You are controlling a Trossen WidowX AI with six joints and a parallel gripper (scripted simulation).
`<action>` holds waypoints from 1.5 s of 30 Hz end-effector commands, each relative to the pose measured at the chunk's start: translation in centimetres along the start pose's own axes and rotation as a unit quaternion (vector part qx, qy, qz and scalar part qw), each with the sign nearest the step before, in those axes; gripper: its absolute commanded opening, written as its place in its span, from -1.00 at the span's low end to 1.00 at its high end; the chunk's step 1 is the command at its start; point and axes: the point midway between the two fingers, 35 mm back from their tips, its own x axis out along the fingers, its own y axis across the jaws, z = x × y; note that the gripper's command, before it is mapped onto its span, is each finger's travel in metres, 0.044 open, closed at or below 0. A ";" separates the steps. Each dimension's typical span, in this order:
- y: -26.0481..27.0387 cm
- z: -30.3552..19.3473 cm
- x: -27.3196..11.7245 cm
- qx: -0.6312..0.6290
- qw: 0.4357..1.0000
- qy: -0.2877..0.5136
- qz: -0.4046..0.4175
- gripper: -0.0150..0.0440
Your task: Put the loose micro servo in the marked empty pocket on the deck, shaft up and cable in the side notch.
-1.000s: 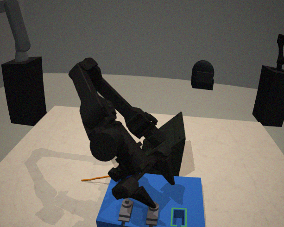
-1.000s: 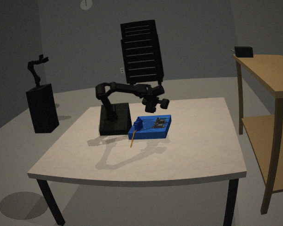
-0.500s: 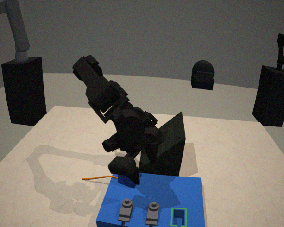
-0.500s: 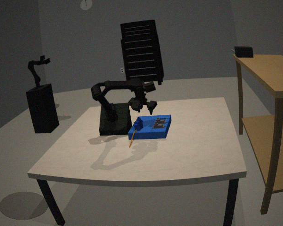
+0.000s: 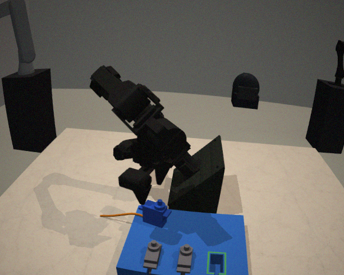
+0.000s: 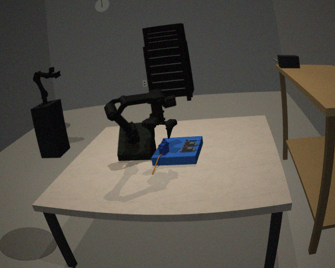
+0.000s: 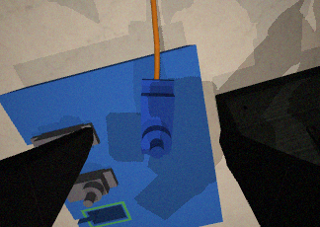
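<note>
The gripper hangs above the blue micro servo with its fingers spread wide and nothing between them. The servo stands upright on a corner of the blue deck, output shaft up, its orange cable trailing onto the table. The green-marked pocket is unfilled, beside two grey seated servos.

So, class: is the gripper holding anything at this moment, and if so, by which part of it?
Nothing is held. The gripper is wide open above the blue servo, which stands on the deck untouched, its fingers apart on either side.
</note>
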 end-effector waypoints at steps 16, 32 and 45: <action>0.0 0.4 3.5 0.001 1.000 -0.006 0.004 1.00; 0.0 0.5 4.5 0.001 1.000 -0.006 0.005 0.29; 0.0 0.4 4.1 0.001 1.000 -0.006 0.004 -0.47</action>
